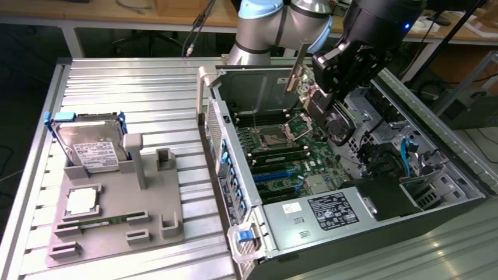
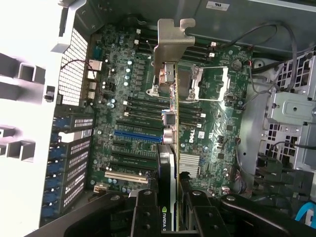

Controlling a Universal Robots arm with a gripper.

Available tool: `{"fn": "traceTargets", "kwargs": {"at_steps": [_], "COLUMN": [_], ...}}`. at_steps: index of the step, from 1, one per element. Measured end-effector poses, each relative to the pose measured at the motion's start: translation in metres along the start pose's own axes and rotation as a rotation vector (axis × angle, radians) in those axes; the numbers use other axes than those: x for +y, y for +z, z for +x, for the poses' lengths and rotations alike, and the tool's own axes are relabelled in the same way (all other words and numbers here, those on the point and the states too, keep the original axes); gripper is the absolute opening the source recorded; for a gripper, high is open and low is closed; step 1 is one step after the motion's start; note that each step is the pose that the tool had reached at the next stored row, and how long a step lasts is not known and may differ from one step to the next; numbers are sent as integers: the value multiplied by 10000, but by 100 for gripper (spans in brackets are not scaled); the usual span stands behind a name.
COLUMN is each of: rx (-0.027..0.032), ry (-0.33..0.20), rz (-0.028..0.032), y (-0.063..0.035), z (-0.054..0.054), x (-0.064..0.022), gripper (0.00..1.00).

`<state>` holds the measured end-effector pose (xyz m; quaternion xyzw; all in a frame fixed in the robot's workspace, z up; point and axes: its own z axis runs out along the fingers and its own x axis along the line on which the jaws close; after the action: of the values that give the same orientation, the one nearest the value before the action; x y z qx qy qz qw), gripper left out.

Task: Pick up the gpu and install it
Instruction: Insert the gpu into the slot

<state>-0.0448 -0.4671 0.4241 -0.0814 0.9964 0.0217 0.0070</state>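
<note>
End effector [image 2: 171, 200] clamped on gpu [image 2: 169, 121] | above motherboard [image 2: 133, 113] | gpu edge-on, lwr end hidden in grip

Readable text:
- "NVIDIA" in white on the black edge of the gpu [image 2: 167, 170]. More letters follow but are cut off.
- "DELL" logo in white on the motherboard [image 2: 133, 113], just beside the card.

Not legible:
- Power supply label [image 1: 336, 211], near end of the case, exterior view's right. Black and white, print too small.
- Hard drive label [image 1: 95, 153], exterior view's left. White, too small.
- White sticker [image 2: 217, 4] on the case wall.
</note>
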Motion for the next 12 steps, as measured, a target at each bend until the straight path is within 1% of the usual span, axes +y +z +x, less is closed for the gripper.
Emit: {"fn": "traceTargets", "kwargs": {"at_steps": [12], "rx": [18], "ry": [-426], "rz": [-8], "y": [0], "z": [0], "x": [0], "gripper": [27]}}
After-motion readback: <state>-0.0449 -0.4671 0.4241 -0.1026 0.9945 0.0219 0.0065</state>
